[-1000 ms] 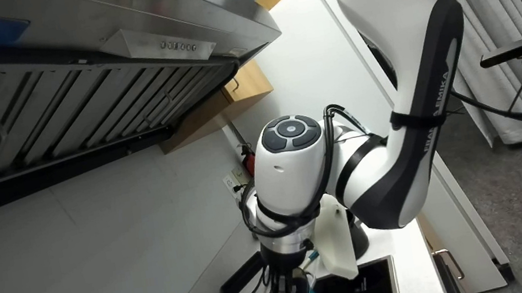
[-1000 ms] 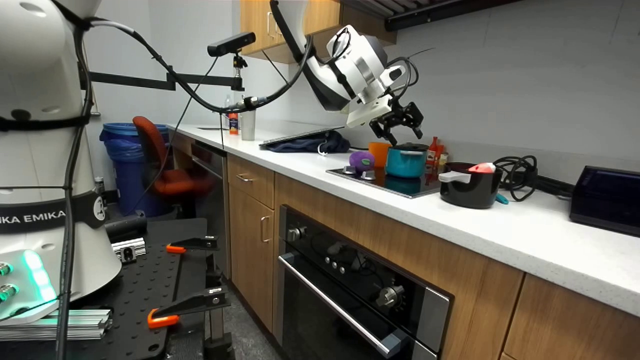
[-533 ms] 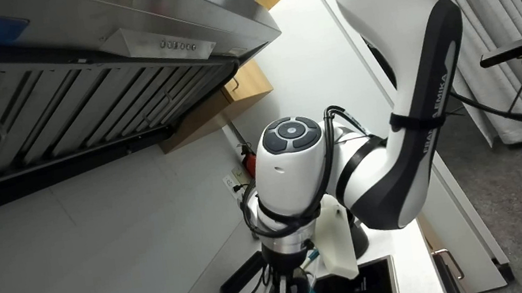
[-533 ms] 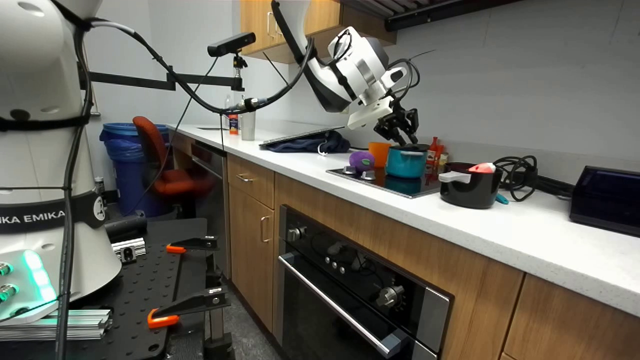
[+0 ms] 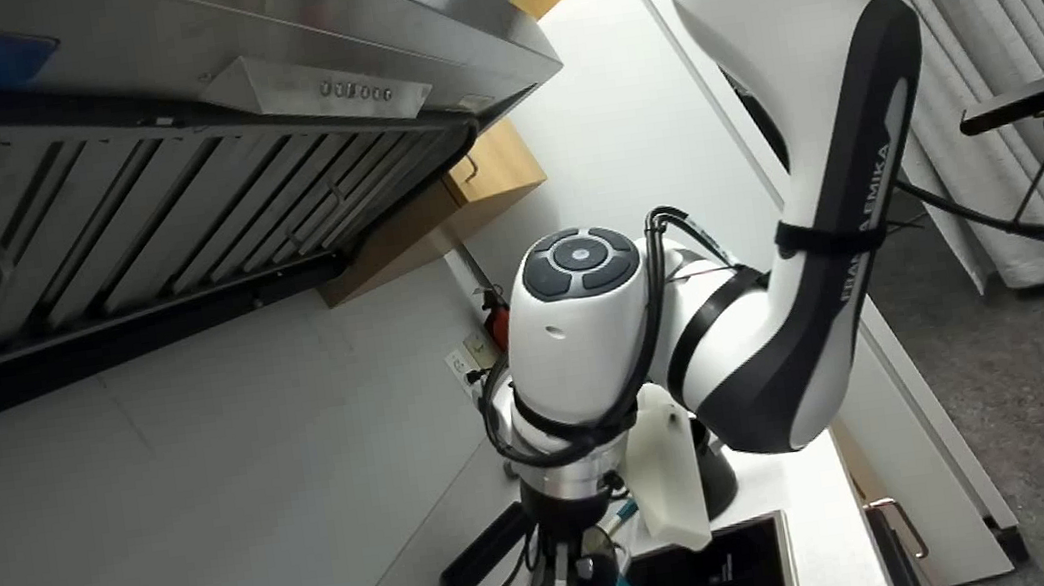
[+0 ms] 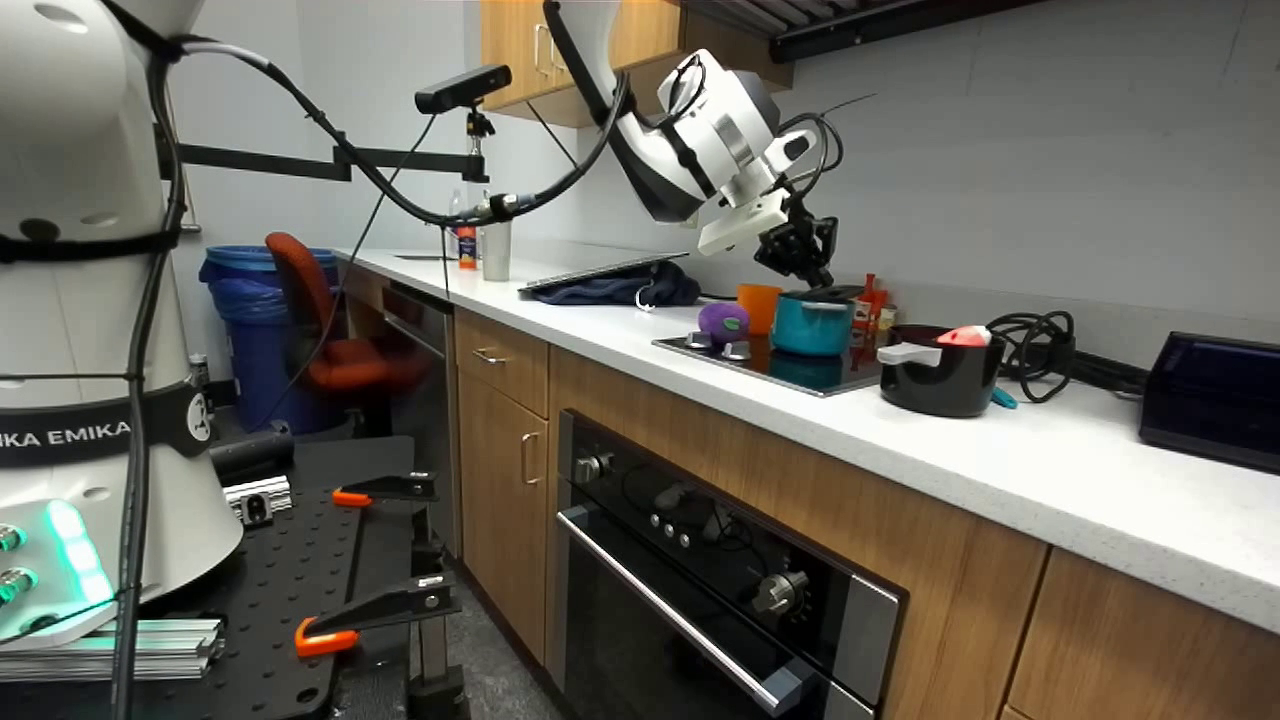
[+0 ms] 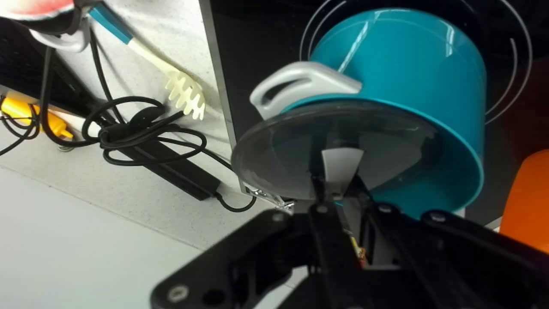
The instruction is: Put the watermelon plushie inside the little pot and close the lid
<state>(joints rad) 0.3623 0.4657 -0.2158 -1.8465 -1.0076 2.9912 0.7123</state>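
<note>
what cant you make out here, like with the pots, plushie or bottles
Plushie: lower part hidden by the wall of the black pot in an exterior view; cut off by the top left corner in the wrist view.
Teal pot: floor hidden by its own wall and the lid in the wrist view.
Orange cup: cut off by the right edge in the wrist view.
Bottles: labels too small to read in an exterior view.
</note>
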